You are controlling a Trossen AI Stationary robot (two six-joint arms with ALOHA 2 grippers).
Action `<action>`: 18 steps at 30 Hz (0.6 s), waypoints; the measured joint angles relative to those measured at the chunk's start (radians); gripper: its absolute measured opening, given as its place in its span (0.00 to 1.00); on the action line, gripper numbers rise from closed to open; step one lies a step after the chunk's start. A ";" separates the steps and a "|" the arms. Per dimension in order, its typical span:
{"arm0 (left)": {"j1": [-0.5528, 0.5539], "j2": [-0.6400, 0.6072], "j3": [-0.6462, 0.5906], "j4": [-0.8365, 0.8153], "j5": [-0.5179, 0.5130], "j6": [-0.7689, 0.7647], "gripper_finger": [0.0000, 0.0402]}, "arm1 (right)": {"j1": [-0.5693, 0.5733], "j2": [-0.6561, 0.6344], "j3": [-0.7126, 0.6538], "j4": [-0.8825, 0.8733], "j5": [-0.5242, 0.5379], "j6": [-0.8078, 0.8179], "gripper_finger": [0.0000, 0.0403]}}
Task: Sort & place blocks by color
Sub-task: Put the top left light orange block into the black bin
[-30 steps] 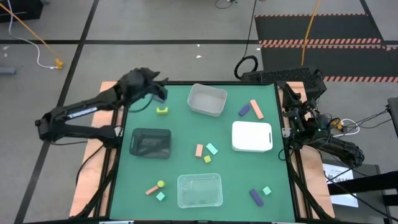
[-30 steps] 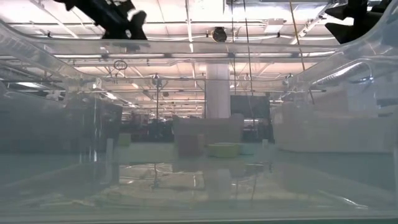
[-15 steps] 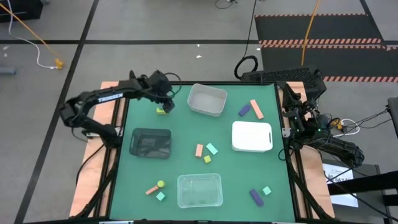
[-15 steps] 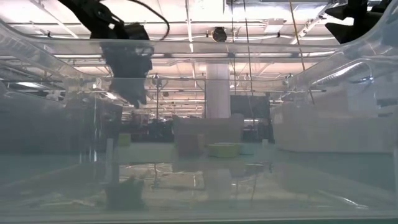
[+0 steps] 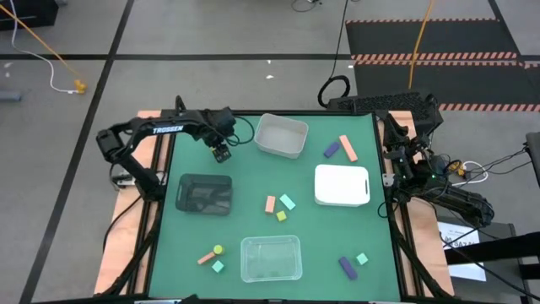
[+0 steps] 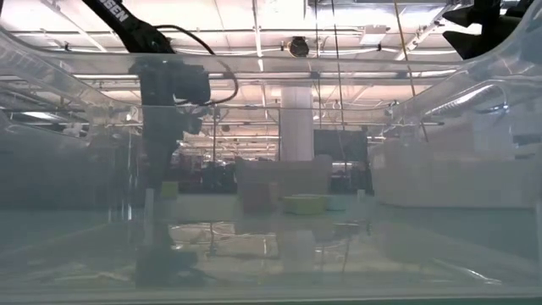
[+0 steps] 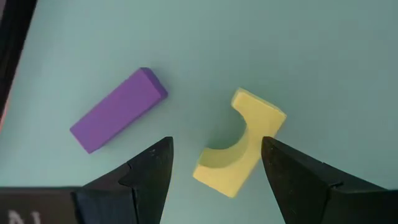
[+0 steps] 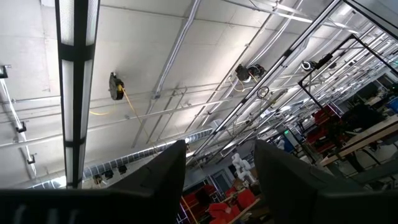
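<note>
Looking down past my left gripper [image 7: 214, 163], I see its fingers spread apart with nothing gripped, straddling a yellow block [image 7: 240, 142]: pale matte yellow, with a half-round notch cut into one side like a little arch. Just beside it lies a purple block [image 7: 118, 109], a short flat-faced bar. From above, that gripper [image 5: 221, 152] sits at about ten o'clock on the green table [image 5: 253, 211]. My right gripper [image 8: 214, 180] points at the ceiling, fingers parted, empty.
</note>
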 joint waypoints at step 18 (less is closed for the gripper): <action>0.006 0.049 0.001 0.011 0.028 0.091 0.61 | 0.000 0.000 0.000 0.000 0.000 0.000 0.45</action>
